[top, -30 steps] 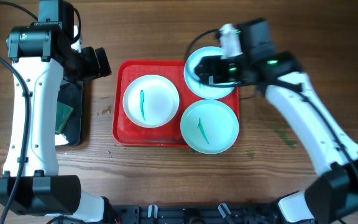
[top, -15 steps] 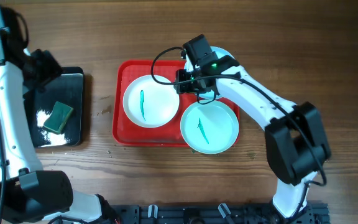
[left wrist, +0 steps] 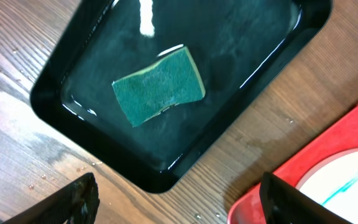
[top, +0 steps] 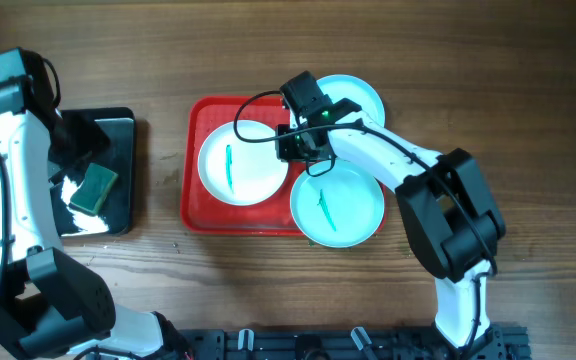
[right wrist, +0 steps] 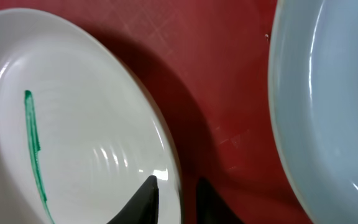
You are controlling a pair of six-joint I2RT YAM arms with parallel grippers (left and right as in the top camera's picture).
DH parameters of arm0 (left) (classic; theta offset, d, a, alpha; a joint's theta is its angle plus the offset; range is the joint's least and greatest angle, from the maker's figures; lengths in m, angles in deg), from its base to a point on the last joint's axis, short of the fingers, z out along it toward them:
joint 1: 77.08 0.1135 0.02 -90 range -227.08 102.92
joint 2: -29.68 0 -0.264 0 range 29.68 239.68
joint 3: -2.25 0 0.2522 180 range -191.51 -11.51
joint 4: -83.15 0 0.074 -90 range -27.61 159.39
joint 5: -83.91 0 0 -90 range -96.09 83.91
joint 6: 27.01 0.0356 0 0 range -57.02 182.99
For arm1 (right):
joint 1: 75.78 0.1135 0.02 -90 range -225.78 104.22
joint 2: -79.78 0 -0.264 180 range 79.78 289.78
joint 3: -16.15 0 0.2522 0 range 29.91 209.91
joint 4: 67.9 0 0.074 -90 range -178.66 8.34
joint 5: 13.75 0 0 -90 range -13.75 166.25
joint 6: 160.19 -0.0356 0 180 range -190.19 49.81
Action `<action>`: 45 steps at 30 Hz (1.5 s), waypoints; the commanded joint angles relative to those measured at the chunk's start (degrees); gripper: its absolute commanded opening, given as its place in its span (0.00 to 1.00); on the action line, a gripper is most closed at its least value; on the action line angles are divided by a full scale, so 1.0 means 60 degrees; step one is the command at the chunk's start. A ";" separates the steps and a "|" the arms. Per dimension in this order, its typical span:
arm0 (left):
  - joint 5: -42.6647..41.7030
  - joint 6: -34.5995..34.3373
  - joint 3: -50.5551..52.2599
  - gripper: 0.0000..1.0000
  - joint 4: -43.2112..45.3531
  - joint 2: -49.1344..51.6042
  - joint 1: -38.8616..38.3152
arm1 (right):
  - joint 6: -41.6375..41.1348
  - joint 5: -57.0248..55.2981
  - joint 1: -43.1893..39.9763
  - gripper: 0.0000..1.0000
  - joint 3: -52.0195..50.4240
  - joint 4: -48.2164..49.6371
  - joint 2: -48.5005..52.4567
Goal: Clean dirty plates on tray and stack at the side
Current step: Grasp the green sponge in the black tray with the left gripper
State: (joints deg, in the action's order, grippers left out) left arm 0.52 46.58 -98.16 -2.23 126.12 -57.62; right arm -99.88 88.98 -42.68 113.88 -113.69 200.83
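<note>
My right claw (right wrist: 176, 183) sits narrow astride the white plate's (right wrist: 73, 124) rim, pinch unclear.
One thin teal streak crosses the plate; my left claw (left wrist: 178, 186) gapes wide by the desk's left edge.

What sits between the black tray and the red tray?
Nothing but bare wooden table between the black tray and the red tray, as the overhead view shows.

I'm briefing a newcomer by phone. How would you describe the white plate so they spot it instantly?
Find the large red rectangular plastic tray on the wooden table. The round white plate fills its left half. Its right-hand neighbours, the near plate and far plate, are pale aqua; it alone is white.
</note>
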 commanded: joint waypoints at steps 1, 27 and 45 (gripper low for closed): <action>0.0091 0.0244 0.0459 0.75 0.0401 0.0055 0.0051 | -0.0430 -0.0415 0.0080 0.14 0.0255 0.0055 0.0310; 0.0098 0.6521 0.3639 0.70 0.4608 0.0058 0.0120 | -0.0543 -0.0372 0.0080 0.04 0.0244 0.0091 0.0401; 0.0087 0.6914 0.3639 0.41 0.4801 0.1566 0.1089 | -0.0546 -0.0372 0.0080 0.06 0.0244 0.0120 0.0401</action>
State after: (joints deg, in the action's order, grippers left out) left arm 0.76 87.06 -76.81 27.37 133.18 -51.19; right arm -102.33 87.72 -42.44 113.96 -113.27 201.71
